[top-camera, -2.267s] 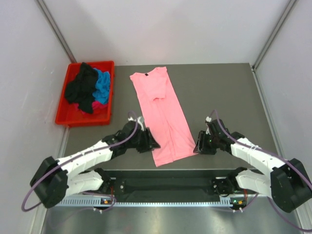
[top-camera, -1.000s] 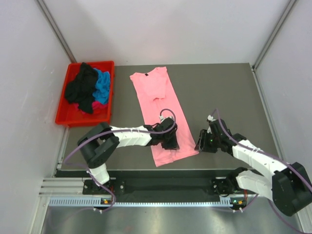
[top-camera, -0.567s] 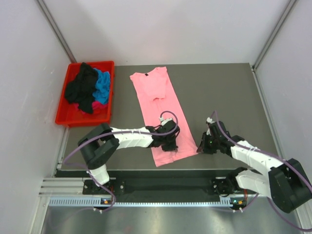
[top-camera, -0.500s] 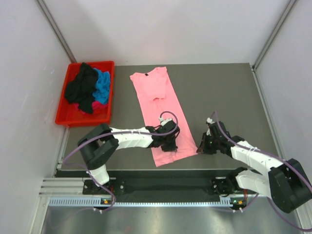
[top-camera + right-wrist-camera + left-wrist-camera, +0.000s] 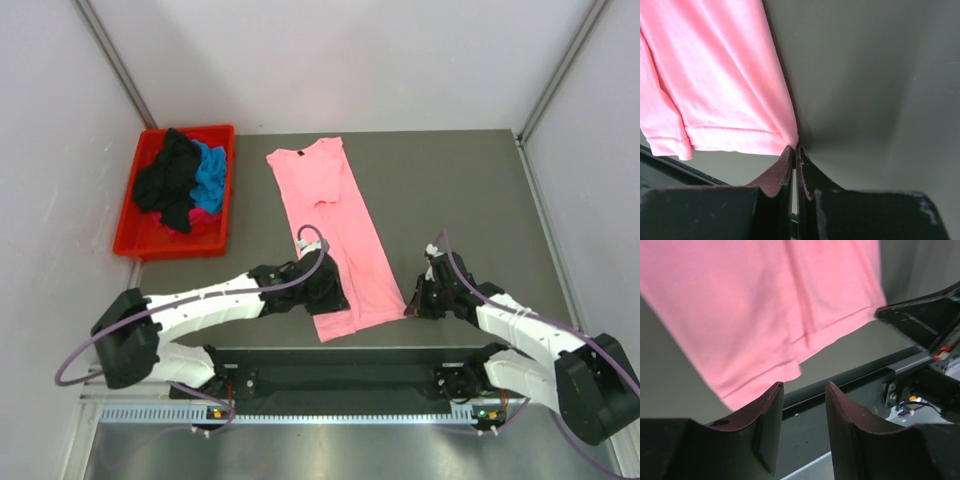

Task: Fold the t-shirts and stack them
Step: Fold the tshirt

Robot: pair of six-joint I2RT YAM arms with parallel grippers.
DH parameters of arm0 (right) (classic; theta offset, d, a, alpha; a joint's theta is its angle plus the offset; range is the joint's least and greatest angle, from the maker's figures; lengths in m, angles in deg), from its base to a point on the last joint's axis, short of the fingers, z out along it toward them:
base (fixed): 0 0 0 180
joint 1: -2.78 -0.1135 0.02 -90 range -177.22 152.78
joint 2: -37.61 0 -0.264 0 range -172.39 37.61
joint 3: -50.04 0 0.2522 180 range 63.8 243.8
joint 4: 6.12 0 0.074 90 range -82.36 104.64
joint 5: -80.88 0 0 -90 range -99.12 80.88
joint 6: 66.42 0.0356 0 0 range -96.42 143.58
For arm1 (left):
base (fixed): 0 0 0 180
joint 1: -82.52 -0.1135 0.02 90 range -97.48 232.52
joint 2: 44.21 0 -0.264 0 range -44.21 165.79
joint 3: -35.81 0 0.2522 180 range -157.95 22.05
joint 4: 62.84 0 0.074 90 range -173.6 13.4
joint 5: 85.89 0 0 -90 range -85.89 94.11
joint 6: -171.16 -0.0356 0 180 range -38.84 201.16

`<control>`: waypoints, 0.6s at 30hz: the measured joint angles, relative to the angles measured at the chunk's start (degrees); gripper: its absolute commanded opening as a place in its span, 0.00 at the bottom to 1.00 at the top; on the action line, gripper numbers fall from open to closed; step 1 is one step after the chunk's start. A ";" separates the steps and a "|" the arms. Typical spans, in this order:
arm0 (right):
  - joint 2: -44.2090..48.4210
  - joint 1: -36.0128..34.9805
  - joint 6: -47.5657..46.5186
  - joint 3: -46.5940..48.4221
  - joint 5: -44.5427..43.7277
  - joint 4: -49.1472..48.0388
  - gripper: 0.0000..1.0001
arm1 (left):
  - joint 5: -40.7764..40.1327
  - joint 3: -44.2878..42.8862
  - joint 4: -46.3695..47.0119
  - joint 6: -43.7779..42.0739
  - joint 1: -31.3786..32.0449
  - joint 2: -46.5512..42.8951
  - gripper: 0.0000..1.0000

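Pink cloth covers the upper left of the right wrist view, and the right gripper (image 5: 794, 148) has its fingers pressed together at the near right corner of the pink shirt (image 5: 715, 75), just at the hem. It seems to pinch that corner, though how much cloth lies between the tips is hard to tell.

The left gripper (image 5: 804, 390) has its fingers spread with nothing between them. It hangs over the near left part of the same hem, with the edge of the table below it. From above, this gripper (image 5: 335, 297) sits at the shirt's left edge, close to the hem; whether it touches the cloth cannot be told.

The shirt lies flat on the grey table (image 5: 460, 190) as a long narrow strip, neck at the far end, hem toward the arms, slanting a little to the right.

A red bin (image 5: 140, 243) stands at the table's far left, apart from the strip. It holds a heap of a black shirt (image 5: 165, 180), a blue shirt (image 5: 211, 175) and a magenta shirt (image 5: 203, 216).
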 measured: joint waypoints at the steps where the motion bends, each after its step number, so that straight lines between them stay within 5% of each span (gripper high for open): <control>1: 0.00 0.00 0.07 -0.09 0.11 0.09 0.00 | 0.02 1.68 -0.02 0.50 0.00 -1.70 0.44; 8: 0.44 -0.02 0.42 -0.11 0.24 0.13 0.00 | -0.70 15.54 -1.90 4.98 0.00 -10.01 0.45; 18: 1.18 -0.02 0.46 -0.13 0.24 0.22 0.00 | -0.81 24.70 4.74 10.54 0.00 -14.47 0.40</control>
